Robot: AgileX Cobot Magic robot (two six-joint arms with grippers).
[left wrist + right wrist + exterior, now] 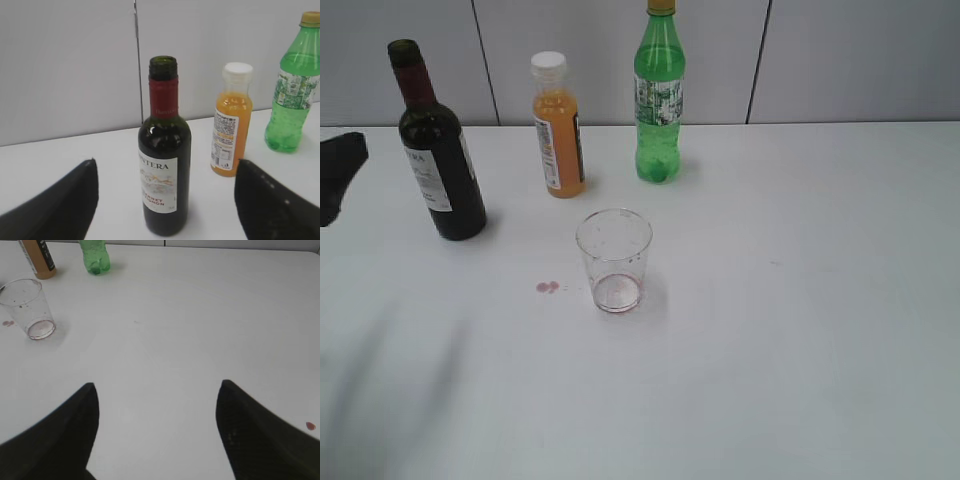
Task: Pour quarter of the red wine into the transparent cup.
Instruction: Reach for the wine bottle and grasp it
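The dark wine bottle [438, 150] with maroon neck foil and a white label stands upright and uncapped at the left of the white table. In the left wrist view the wine bottle [164, 150] stands ahead, between my open left gripper's fingers [165, 165], which do not touch it. Only one black part of the left gripper [340, 170] shows at the exterior view's left edge. The transparent cup [614, 260] stands upright mid-table with reddish residue at its bottom. It also shows in the right wrist view [27, 307] at far left. My right gripper [157, 387] is open and empty over bare table.
An orange juice bottle [558, 125] with a white cap and a green soda bottle [660, 95] stand behind the cup near the back wall. Small red drops [548, 287] lie left of the cup. Another red spot [310, 426] lies by the right gripper.
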